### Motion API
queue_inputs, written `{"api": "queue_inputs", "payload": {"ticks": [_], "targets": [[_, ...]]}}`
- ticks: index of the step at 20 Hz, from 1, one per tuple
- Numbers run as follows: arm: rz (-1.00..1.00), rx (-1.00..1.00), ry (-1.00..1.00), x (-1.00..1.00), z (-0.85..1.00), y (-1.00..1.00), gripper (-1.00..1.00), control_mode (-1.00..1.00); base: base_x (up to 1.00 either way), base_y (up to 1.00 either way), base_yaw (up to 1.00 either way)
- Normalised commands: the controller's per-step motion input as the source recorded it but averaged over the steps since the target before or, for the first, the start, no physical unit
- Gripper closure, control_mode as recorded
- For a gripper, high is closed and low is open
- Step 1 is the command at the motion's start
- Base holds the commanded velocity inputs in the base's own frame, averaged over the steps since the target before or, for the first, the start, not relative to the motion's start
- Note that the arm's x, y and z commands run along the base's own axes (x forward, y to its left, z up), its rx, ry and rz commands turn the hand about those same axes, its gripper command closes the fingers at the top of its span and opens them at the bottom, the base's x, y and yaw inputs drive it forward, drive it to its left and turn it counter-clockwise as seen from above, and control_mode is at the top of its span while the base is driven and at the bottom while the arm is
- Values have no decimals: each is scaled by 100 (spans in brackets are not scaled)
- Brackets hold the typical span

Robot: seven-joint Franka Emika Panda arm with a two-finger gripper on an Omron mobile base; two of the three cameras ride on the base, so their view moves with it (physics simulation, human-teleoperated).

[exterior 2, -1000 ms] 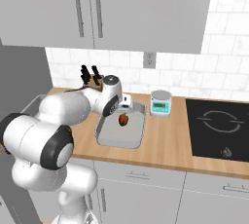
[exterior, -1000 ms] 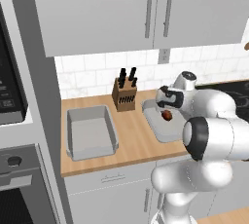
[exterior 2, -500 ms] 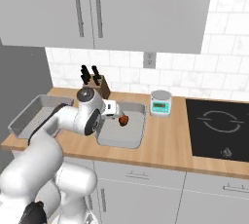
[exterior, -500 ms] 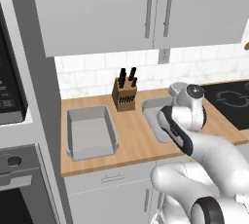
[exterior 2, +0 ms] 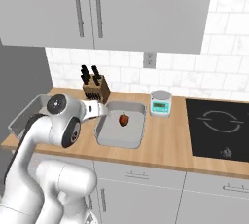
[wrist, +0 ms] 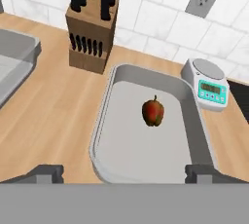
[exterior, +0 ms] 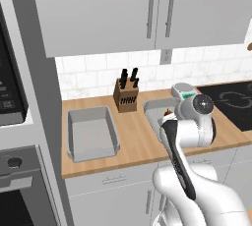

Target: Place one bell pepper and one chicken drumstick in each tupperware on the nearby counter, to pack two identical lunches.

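A pepper (wrist: pixel 153 112) now lies loose in the right tub (wrist: pixel 194 125) on the counter (wrist: pixel 53 116); your gripper (wrist: pixel 124 173), fingers spread and empty, has pulled back from it. The left tub (exterior: pixel 91 134) remains empty, so drumsticks and another pepper are still needed.

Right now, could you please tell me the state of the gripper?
Gripper: open, holding nothing, above the tupperware with the bell pepper.
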Motion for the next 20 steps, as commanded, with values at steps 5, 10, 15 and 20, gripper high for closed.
{"api": "queue_inputs", "payload": {"ticks": [5, 10, 15, 20], "targets": [[4, -9, -22, -56, 9, 29, -100, 100, -20, 4, 2], [0, 0, 0, 0, 0, 0, -100, 100, -100, 18, 10], [0, 0, 0, 0, 0, 0, -100, 100, -100, 25, 13], [0, 0, 0, 0, 0, 0, -100, 100, -100, 60, 16]]}}
